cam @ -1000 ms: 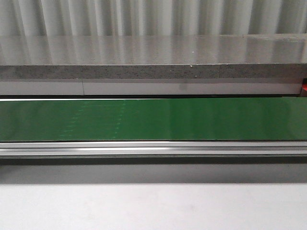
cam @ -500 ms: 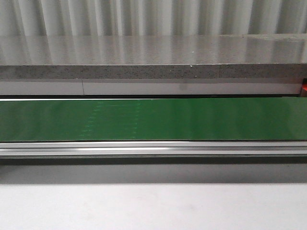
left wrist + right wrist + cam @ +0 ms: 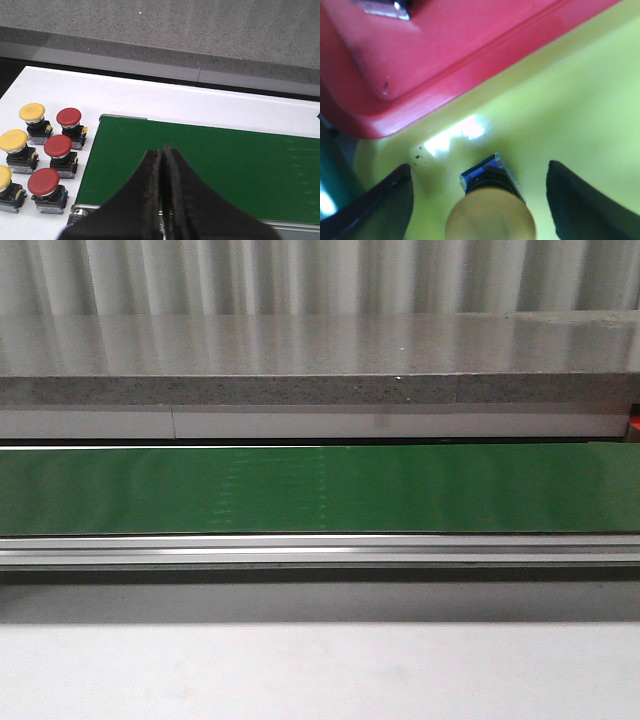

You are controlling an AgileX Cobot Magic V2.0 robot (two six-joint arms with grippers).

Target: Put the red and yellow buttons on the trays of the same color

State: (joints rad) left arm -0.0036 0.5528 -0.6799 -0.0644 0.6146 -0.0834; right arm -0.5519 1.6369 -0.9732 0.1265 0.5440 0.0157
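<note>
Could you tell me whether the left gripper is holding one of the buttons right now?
No, the left gripper is shut on nothing over the green belt, and the red and yellow buttons sit beside it.

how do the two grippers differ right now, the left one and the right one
The left gripper is shut with its black fingers pressed together and nothing between them; the right gripper is open, fingers spread wide. The left hangs over the green conveyor belt; the right is low over the yellow plastic tray, straddling a yellow-capped push button without touching it. Both have dark fingers.

Front low; wrists close (belt shared).
</note>
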